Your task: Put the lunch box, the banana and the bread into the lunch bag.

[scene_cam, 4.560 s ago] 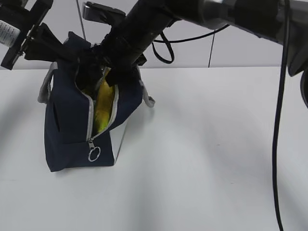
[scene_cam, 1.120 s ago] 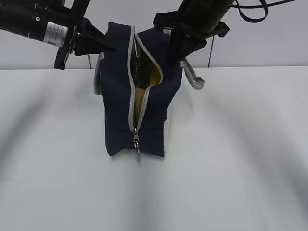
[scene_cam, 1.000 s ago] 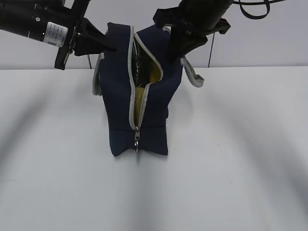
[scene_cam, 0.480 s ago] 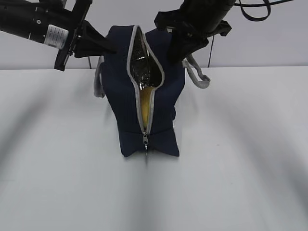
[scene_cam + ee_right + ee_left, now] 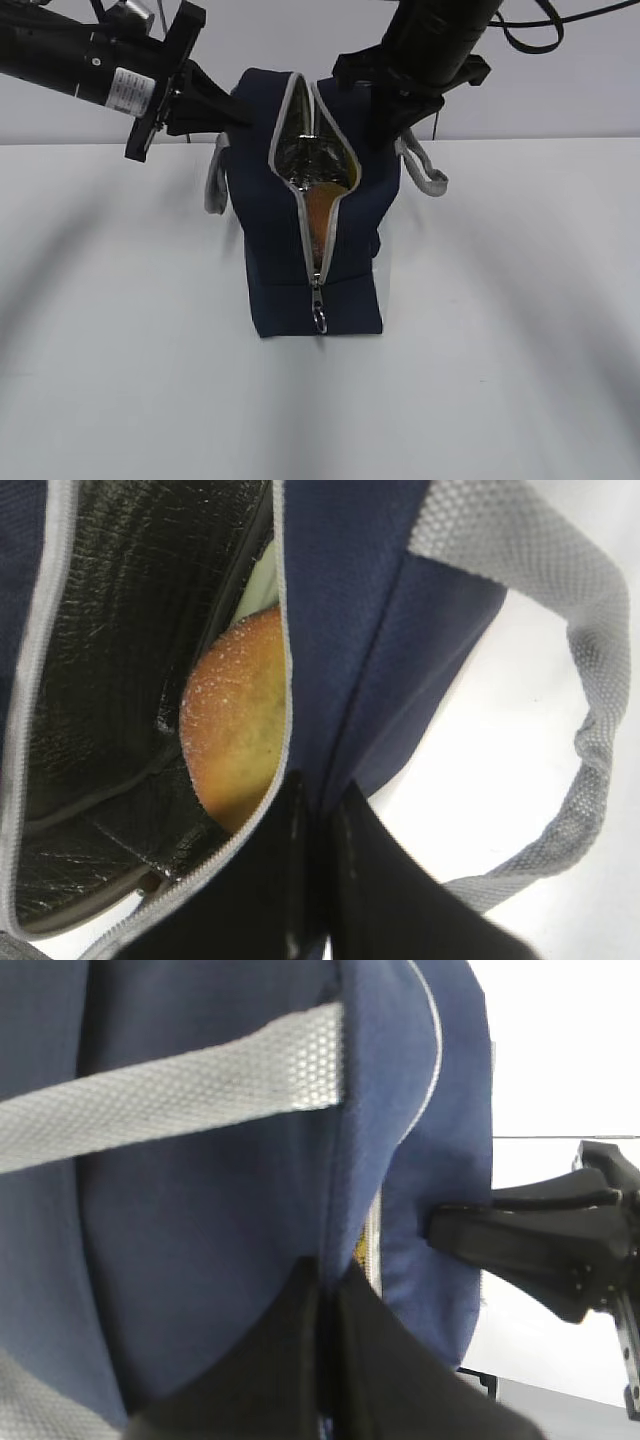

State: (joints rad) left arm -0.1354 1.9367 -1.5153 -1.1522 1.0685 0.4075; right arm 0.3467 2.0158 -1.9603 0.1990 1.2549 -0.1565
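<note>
The navy lunch bag point(image 5: 290, 250) stands upright on the white table, its grey zipper open down to the ring pull point(image 5: 320, 322). My left gripper point(image 5: 232, 108) is shut on the fabric of the bag's left top rim point(image 5: 328, 1278). My right gripper point(image 5: 388, 112) is shut on the opposite rim point(image 5: 318, 798). Through the opening the golden-brown bread point(image 5: 240, 715) lies against the dark shiny lining point(image 5: 300, 150). A pale green sliver point(image 5: 258, 582) behind it may be the lunch box lid. The banana is hidden.
Grey strap handles hang off both sides of the bag point(image 5: 215, 185) point(image 5: 425, 175) point(image 5: 590, 710). The right gripper's black finger point(image 5: 540, 1240) shows across the bag in the left wrist view. White table point(image 5: 500, 330) lies around the bag, with a pale wall behind it.
The bag, held by both grippers, has shifted to the right and turned. Its mouth is spread wider, showing more lining.
</note>
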